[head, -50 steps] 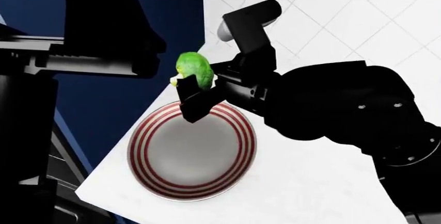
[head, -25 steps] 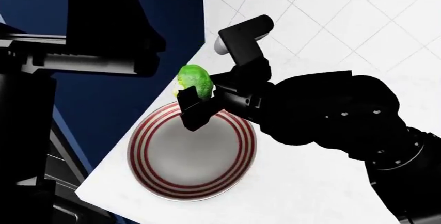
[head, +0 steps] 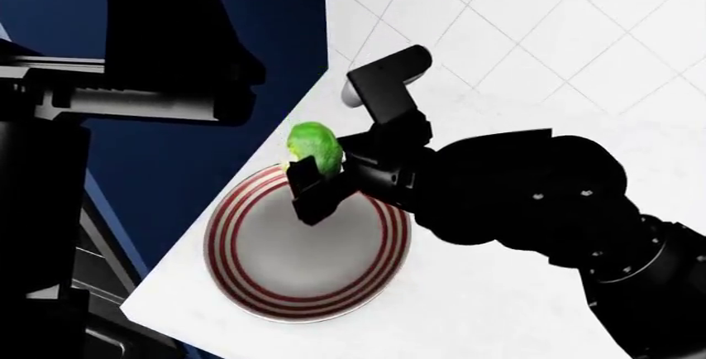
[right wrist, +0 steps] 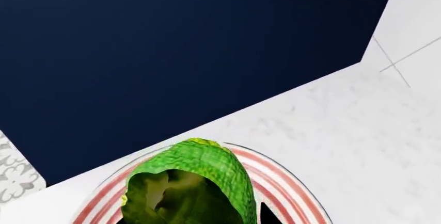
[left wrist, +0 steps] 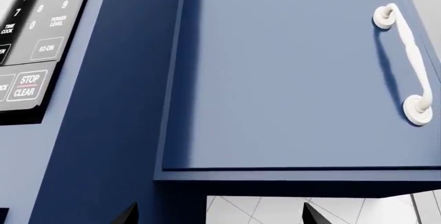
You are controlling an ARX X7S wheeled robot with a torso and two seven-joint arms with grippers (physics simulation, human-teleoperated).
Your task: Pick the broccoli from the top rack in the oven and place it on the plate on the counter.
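My right gripper (head: 314, 179) is shut on the bright green broccoli (head: 316, 147), held just above the far rim of the round plate (head: 264, 284) with its dark red and white stripes. The plate lies on the white counter (head: 485, 301) near the counter's left corner. In the right wrist view the broccoli (right wrist: 189, 188) fills the lower middle, over the plate's striped rim (right wrist: 289, 195). My left gripper (left wrist: 217, 216) is open, pointing at a blue cabinet door, far from the plate. Only part of the oven is in view, at the head view's lower left edge.
A blue cabinet door (left wrist: 289, 74) with a white handle (left wrist: 406, 64) faces the left wrist camera, with a microwave keypad (left wrist: 31, 53) beside it. White tiled wall (head: 530, 28) rises behind the counter. My left arm (head: 121, 94) crosses the head view's upper left.
My right gripper has moved down and slightly forward with the broccoli, bringing it lower over the plate's far rim. The left arm has not moved.
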